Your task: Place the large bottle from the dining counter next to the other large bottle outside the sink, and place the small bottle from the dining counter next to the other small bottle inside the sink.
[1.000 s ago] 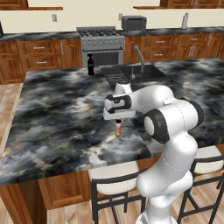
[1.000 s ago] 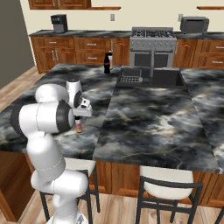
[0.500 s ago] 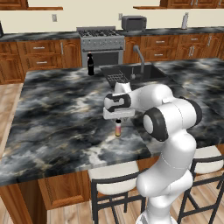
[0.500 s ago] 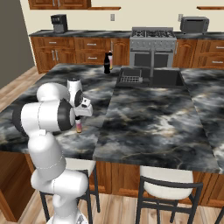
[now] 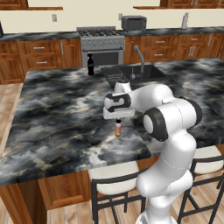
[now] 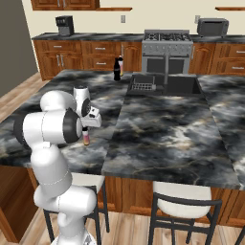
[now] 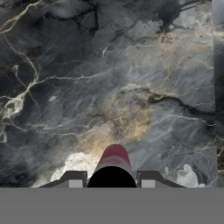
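Marbled dining counter: gripper set over the small bottle, which stands near the front edge.
Upright, the bottle's long axis runs straight up between the fingers; jaws narrowed beside its dark cap, though contact is unclear. Sink lies well beyond, with the black bottle beside it.

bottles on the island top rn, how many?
3. The small pale bottle stands under the hand near the front edge. The black bottle and the pink bottle stand together by the sink. The basin may hide another.
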